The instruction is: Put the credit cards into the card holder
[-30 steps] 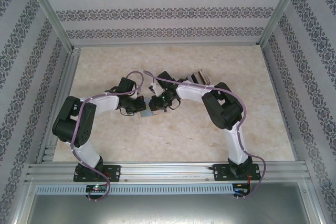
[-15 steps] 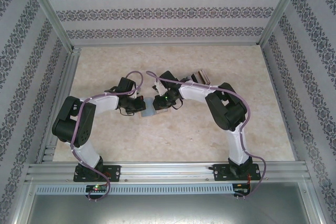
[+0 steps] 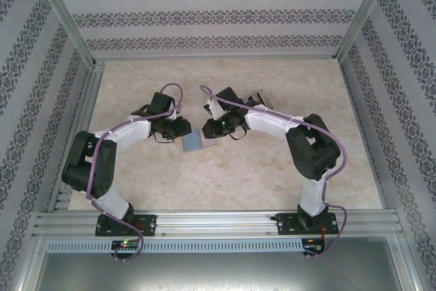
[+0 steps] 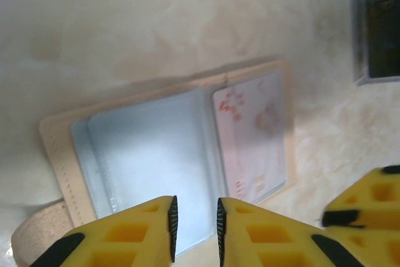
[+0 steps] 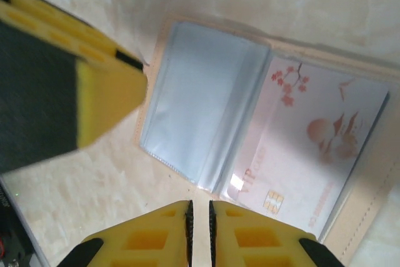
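Soft, even overhead light; wrist views blur up close, with faint glare on plastic sleeves (image 5: pixel 200 110).

The card holder (image 3: pixel 197 141) lies open and flat near the middle of the table (image 3: pixel 150 182), between the two grippers, the left gripper (image 3: pixel 178 129) on its left and the right gripper (image 3: pixel 216 130) on its right. A credit card (image 5: pixel 312 154) sits inside its right-hand sleeve. A box (image 3: pixel 260 97) lies behind, toward the table's far edge.

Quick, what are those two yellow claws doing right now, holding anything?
Left gripper: slightly open, holding nothing, above the card holder.
Right gripper: nearly shut, nothing between its fingers.
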